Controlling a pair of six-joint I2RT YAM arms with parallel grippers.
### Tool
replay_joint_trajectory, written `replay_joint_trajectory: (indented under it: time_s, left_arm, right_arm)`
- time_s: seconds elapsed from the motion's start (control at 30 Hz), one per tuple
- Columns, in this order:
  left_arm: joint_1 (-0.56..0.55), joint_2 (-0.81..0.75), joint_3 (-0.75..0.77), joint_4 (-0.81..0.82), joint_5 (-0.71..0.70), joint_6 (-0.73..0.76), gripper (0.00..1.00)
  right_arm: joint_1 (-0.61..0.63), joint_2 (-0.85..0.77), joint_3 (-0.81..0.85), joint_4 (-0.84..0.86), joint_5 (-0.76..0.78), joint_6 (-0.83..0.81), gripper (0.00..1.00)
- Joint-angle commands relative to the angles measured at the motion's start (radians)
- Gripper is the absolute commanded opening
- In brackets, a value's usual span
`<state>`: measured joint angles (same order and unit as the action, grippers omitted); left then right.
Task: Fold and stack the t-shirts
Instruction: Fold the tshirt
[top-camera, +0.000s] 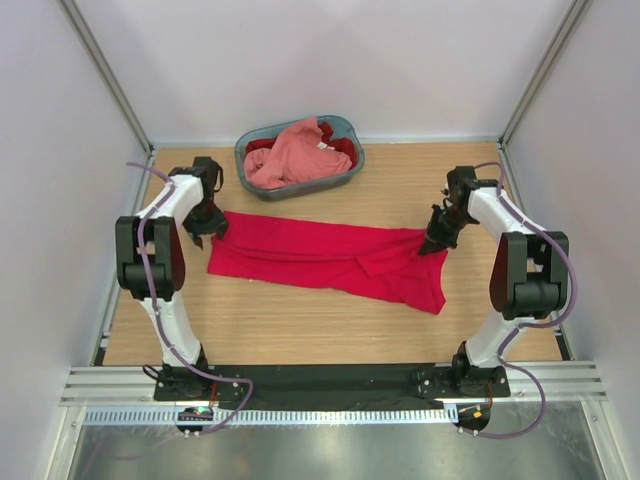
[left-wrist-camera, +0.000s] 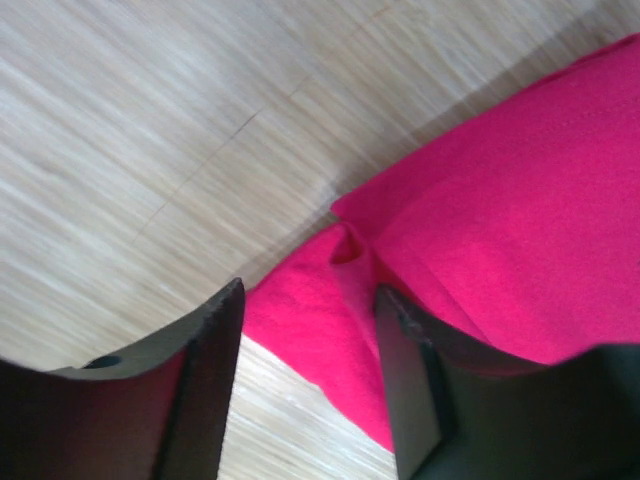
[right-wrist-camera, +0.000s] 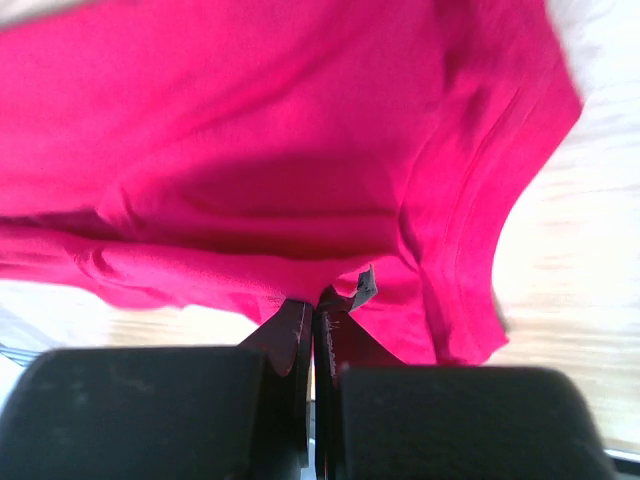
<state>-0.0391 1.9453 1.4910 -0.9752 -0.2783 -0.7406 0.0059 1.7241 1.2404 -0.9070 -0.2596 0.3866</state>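
A bright crimson t-shirt (top-camera: 320, 256) lies spread across the wooden table between the arms. My right gripper (top-camera: 436, 243) is shut on its right edge; in the right wrist view the jaws (right-wrist-camera: 316, 305) pinch the cloth (right-wrist-camera: 280, 150) beside a small grey tag. My left gripper (top-camera: 205, 235) is open at the shirt's left corner; in the left wrist view its fingers (left-wrist-camera: 310, 310) straddle that corner of cloth (left-wrist-camera: 330, 300). A salmon pink t-shirt (top-camera: 290, 155) and a darker red one (top-camera: 343, 150) lie bunched in the basket.
The grey-blue oval basket (top-camera: 300, 185) stands at the back centre of the table (top-camera: 300, 330). White walls close in the left, right and back sides. The arm bases sit on a black rail at the near edge.
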Motion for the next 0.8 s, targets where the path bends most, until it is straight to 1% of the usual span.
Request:
replay_joint_trajectory:
  time_s: [0.0, 0.1, 0.13, 0.17, 0.23, 0.27, 0.3, 0.33, 0.37, 0.4, 0.47, 0.5, 0.53, 0.57, 0.6, 0.7, 0.77]
  left_arm:
    - [0.011, -0.089, 0.017, -0.055, -0.061, 0.036, 0.61]
    - [0.034, -0.189, -0.078, -0.04, -0.027, 0.058, 0.64]
    - [0.034, -0.233, -0.131, -0.031, 0.006, 0.066, 0.64]
    - [0.065, -0.258, -0.165, -0.017, 0.027, 0.072, 0.64]
    - [0.08, -0.308, -0.219, -0.007, 0.077, 0.083, 0.64]
    - [0.081, -0.324, -0.269, 0.003, 0.115, 0.081, 0.65]
    - [0.082, -0.341, -0.293, 0.012, 0.131, 0.083, 0.66]
    - [0.082, -0.364, -0.323, 0.026, 0.143, 0.08, 0.68]
    - [0.084, -0.402, -0.369, 0.059, 0.187, 0.075, 0.7]
    - [0.084, -0.422, -0.395, 0.078, 0.215, 0.067, 0.7]
    - [0.081, -0.453, -0.451, 0.138, 0.272, 0.055, 0.68]
    - [0.082, -0.457, -0.46, 0.15, 0.304, 0.04, 0.68]
    - [0.082, -0.457, -0.469, 0.176, 0.32, 0.035, 0.68]
    - [0.082, -0.447, -0.474, 0.182, 0.336, 0.032, 0.67]
    - [0.081, -0.439, -0.474, 0.187, 0.337, 0.027, 0.67]
    - [0.081, -0.396, -0.459, 0.193, 0.32, 0.027, 0.67]
    - [0.081, -0.359, -0.453, 0.198, 0.307, 0.029, 0.67]
  right_arm:
    - [-0.027, 0.029, 0.068, 0.026, -0.001, -0.011, 0.02]
    - [-0.03, 0.057, 0.109, 0.033, 0.022, -0.003, 0.05]
    - [-0.035, 0.061, 0.12, 0.027, 0.034, -0.003, 0.08]
    - [-0.035, 0.08, 0.132, 0.022, 0.054, -0.006, 0.13]
    - [-0.037, 0.1, 0.175, -0.004, 0.08, -0.015, 0.25]
    - [-0.035, 0.101, 0.185, -0.013, 0.117, -0.028, 0.29]
    - [-0.035, 0.094, 0.198, -0.02, 0.14, -0.031, 0.38]
    - [-0.035, 0.082, 0.2, -0.038, 0.161, -0.037, 0.42]
    - [-0.035, 0.069, 0.199, -0.046, 0.181, -0.044, 0.45]
    - [-0.035, 0.031, 0.18, -0.062, 0.189, -0.048, 0.47]
    - [-0.035, -0.021, 0.131, -0.058, 0.16, -0.029, 0.48]
    - [-0.035, -0.087, 0.07, -0.061, 0.139, -0.02, 0.49]
    - [-0.035, -0.118, 0.036, -0.061, 0.131, -0.011, 0.5]
    - [-0.035, -0.161, -0.034, -0.055, 0.114, 0.001, 0.52]
    - [-0.035, -0.226, -0.067, -0.059, 0.109, 0.005, 0.52]
    - [-0.035, -0.326, -0.171, -0.084, 0.103, 0.003, 0.53]
    - [-0.035, -0.357, -0.243, -0.087, 0.109, 0.009, 0.56]
